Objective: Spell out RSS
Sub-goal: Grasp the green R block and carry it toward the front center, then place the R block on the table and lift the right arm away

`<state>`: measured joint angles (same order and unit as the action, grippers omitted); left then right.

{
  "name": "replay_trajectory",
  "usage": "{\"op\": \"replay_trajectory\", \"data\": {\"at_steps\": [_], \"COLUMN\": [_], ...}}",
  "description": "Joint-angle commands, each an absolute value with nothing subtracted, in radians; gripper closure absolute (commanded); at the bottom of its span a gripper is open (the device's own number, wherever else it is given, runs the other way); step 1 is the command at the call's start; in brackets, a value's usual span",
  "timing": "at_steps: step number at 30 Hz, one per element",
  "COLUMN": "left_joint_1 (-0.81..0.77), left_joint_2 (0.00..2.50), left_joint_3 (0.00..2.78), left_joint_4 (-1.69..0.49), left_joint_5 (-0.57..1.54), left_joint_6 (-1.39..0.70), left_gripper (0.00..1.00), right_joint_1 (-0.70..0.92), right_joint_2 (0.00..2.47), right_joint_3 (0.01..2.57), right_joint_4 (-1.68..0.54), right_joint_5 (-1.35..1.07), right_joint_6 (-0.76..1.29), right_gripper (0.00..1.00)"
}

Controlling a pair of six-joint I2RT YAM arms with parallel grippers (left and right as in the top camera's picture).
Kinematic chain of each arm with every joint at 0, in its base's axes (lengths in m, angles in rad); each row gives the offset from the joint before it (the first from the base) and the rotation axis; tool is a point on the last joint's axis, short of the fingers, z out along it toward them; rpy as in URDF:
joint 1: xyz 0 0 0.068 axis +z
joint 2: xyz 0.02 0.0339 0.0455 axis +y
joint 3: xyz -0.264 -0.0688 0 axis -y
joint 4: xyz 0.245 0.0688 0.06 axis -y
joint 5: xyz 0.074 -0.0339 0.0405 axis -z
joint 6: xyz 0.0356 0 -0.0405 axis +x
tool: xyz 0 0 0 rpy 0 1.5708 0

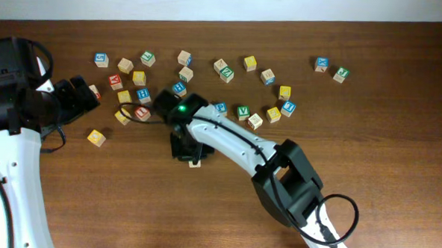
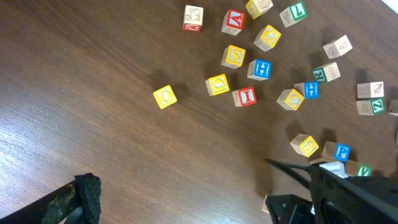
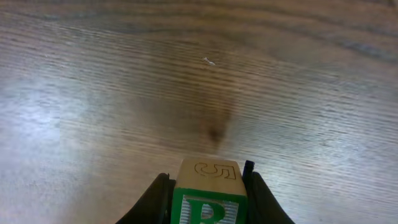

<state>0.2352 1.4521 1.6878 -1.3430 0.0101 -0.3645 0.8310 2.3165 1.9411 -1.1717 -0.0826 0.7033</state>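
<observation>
One green R cube [image 3: 206,207] clamped in right pincer [image 3: 207,185], left pincer [image 1: 81,96] wide open

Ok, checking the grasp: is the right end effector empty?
No, the right end effector grips a green R block.

The dark wooden table [image 1: 399,147] is carrying a scatter of letter cubes [image 1: 186,74], spreading from 10 to 1 o'clock. One yellow cube [image 1: 95,137] is sitting alone at 9 o'clock, apart from the bunch. A blue cube [image 1: 322,64] and a green cube [image 1: 341,74] are sitting just beside each other at 1 o'clock.
</observation>
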Motion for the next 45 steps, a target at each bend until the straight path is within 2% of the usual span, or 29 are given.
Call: {"op": "replay_trajectory", "data": {"at_steps": [1, 4, 8, 11, 18, 21, 27, 28, 30, 33, 38, 40, 42, 43, 44, 45], "left_joint_1": [0.239, 0.239, 0.239, 0.239, 0.239, 0.239, 0.239, 0.239, 0.239, 0.239, 0.239, 0.239, 0.239, 0.239, 0.239, 0.239], "left_joint_2": [1.451, 1.451, 1.451, 1.451, 1.451, 1.451, 1.451, 1.451, 1.451, 1.451, 1.451, 1.451, 1.451, 1.451, 1.451, 1.451], "left_joint_3": [1.700, 1.700, 1.700, 1.700, 1.700, 1.700, 1.700, 1.700, 1.700, 1.700, 1.700, 1.700, 1.700, 1.700, 1.700, 1.700], "left_joint_4": [-1.341, -1.341, -1.341, -1.341, -1.341, -1.341, -1.341, -1.341, -1.341, -1.341, -1.341, -1.341, -1.341, -1.341, -1.341, -1.341], "left_joint_5": [0.003, 0.003, 0.003, 0.003, 0.003, 0.003, 0.003, 0.003, 0.003, 0.003, 0.003, 0.003, 0.003, 0.003, 0.003, 0.003], "left_joint_6": [-0.381, -0.381, -0.381, -0.381, -0.381, -0.381, -0.381, -0.380, -0.380, -0.381, -0.381, -0.381, -0.381, -0.381, -0.381, -0.381], "left_gripper": [0.01, 0.01, 0.01, 0.01, 0.01, 0.01, 0.01, 0.01, 0.01, 0.01, 0.01, 0.01, 0.01, 0.01, 0.01, 0.01], "right_joint_1": [0.825, 0.825, 0.824, 0.811, 0.815, 0.818, 0.819, 0.818, 0.816, 0.796, 0.731, 0.670, 0.540, 0.506, 0.426, 0.368], "right_joint_2": [2.313, 2.313, 2.313, 2.312, 2.313, 2.314, 2.314, 2.314, 2.314, 2.313, 2.296, 2.294, 2.294, 2.294, 2.288, 2.288], "right_joint_3": [1.891, 1.885, 1.885, 1.924, 1.927, 1.920, 1.920, 1.921, 1.922, 1.947, 2.177, 2.377, 2.572, 2.599, 2.615, 2.614], "right_joint_4": [-1.139, -1.131, -1.127, -1.135, -1.196, -1.190, -1.188, -1.187, -1.181, -1.188, -1.306, -1.466, -1.669, -1.699, -1.699, -1.699], "right_joint_5": [-0.044, -0.065, -0.077, -0.078, -0.104, -0.109, -0.123, -0.123, -0.120, -0.120, -0.123, -0.041, 0.102, 0.117, 0.078, 0.056], "right_joint_6": [0.742, 0.732, 0.730, 0.688, 0.716, 0.715, 0.715, 0.715, 0.715, 0.715, 0.627, 0.583, 0.573, 0.556, 0.433, 0.390], "right_gripper": [0.79, 0.67, 0.61, 0.60, 0.60, 0.70, 0.75, 0.71, 0.57, 0.54, 0.54, 0.51, 0.49, 0.42, 0.02, 0.02]}}
